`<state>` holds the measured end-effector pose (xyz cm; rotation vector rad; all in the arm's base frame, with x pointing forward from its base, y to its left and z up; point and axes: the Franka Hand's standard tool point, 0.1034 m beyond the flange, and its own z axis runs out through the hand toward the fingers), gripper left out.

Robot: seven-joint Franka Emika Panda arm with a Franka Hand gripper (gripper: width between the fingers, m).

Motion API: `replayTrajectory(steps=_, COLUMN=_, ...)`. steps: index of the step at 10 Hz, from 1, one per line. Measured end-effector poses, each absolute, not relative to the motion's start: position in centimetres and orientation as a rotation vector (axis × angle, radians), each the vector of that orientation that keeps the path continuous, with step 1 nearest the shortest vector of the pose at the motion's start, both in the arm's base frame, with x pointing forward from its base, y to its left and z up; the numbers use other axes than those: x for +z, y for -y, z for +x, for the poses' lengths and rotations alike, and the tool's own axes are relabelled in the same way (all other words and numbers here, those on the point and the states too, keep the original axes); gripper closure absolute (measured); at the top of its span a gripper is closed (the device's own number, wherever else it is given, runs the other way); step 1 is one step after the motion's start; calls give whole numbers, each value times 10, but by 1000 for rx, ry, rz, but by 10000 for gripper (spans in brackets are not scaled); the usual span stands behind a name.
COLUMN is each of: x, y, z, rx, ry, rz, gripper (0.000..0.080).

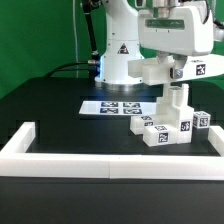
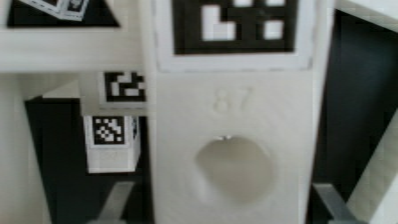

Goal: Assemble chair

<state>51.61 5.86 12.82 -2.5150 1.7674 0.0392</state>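
One hand (image 1: 177,85), upper right of frame, was clenched on a level white chair part (image 1: 178,100), rest of the chair (image 1: 163,130) sat grouped lower right on the black tabletop (image 1: 50,110), marker board (image 1: 113,105) lay mid-frame.

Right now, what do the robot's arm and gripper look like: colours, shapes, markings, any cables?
The arm is glossy white, built of bulky rounded segments. Its base bears a black triangular warning sticker, and a blue light glows low on one side. The gripper has a wide, boxy white body. A dark cable seems to trail away from the base.
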Motion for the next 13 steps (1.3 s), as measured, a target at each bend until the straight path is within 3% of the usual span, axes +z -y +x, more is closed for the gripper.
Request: replayTrajectory(steps=13, x=125, y=-59, z=509, rx=122, ry=-1904, rz=-2453, gripper=511)
